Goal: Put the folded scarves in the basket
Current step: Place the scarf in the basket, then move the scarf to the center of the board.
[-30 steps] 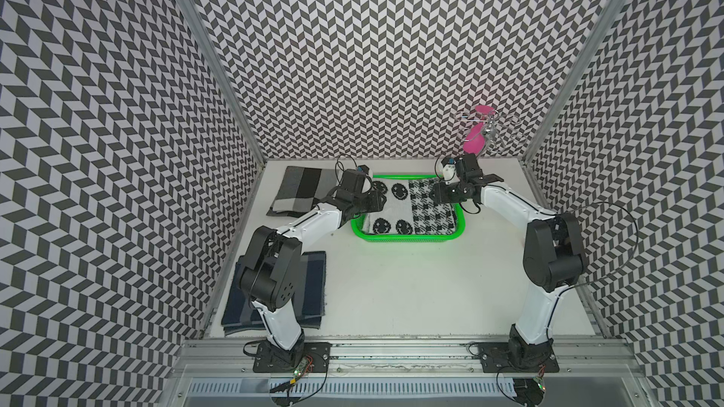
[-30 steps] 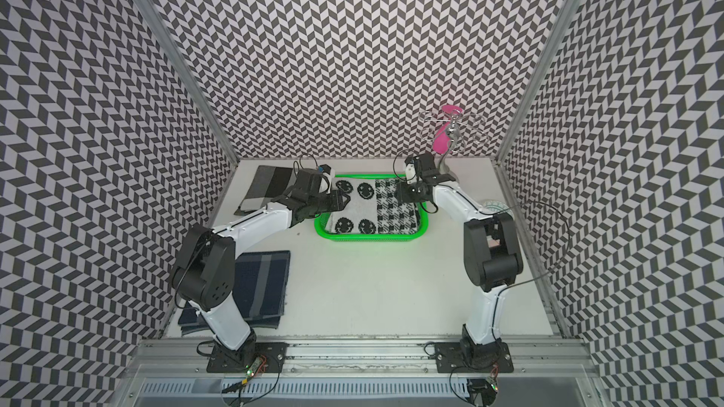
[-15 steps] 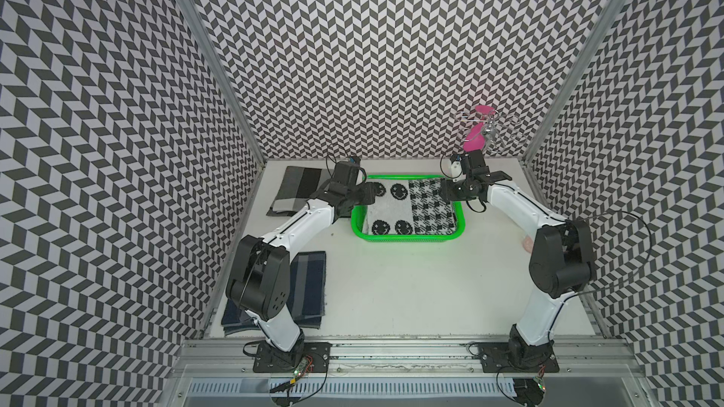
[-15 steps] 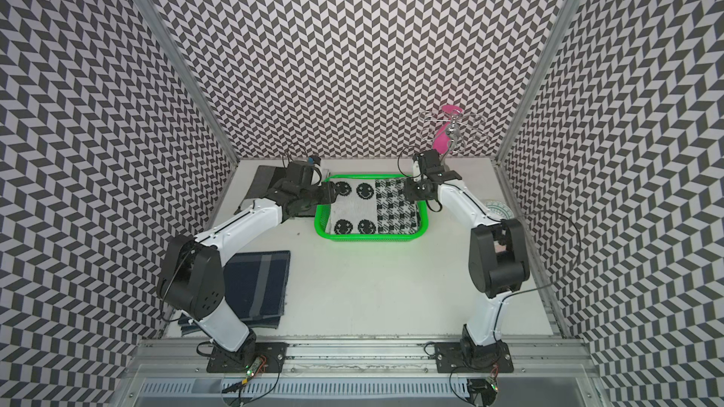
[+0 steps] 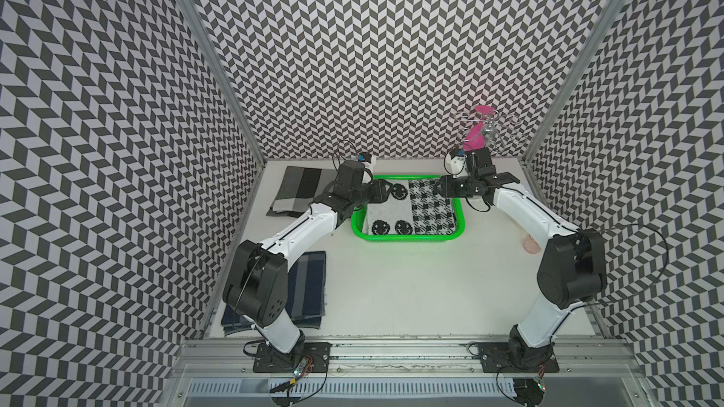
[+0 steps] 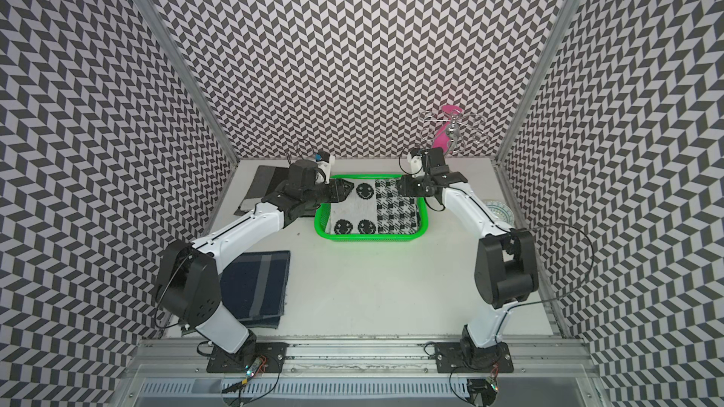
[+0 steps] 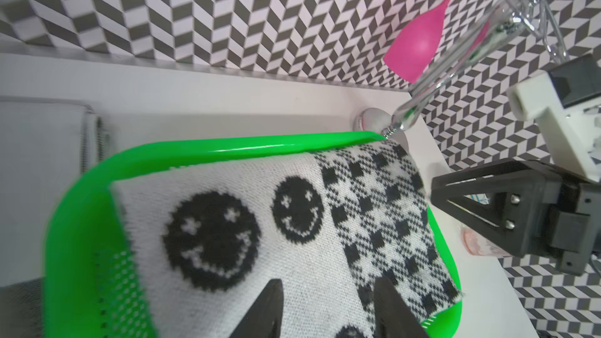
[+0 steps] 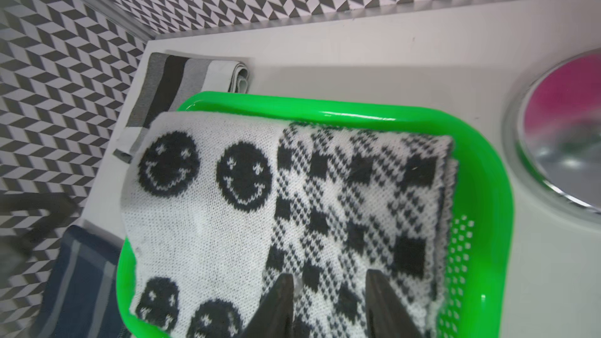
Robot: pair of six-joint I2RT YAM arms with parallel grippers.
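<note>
Scarf (image 5: 407,209) lies flat in basket (image 5: 407,237), upper centre in both top views, with one corner lapping the rim. Left gripper (image 7: 328,282) and right gripper (image 8: 328,276) hover over its opposite ends, jaws apart, gripping nothing. Looks like release stage. Next: lift both clear without snagging the knit.

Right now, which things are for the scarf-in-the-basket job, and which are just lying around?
For the job:
- smiley scarf, lying in the basket
- green basket
- left gripper and right gripper, both open above it

Just lying about:
- grey striped scarf
- navy scarf
- pink glass
</note>
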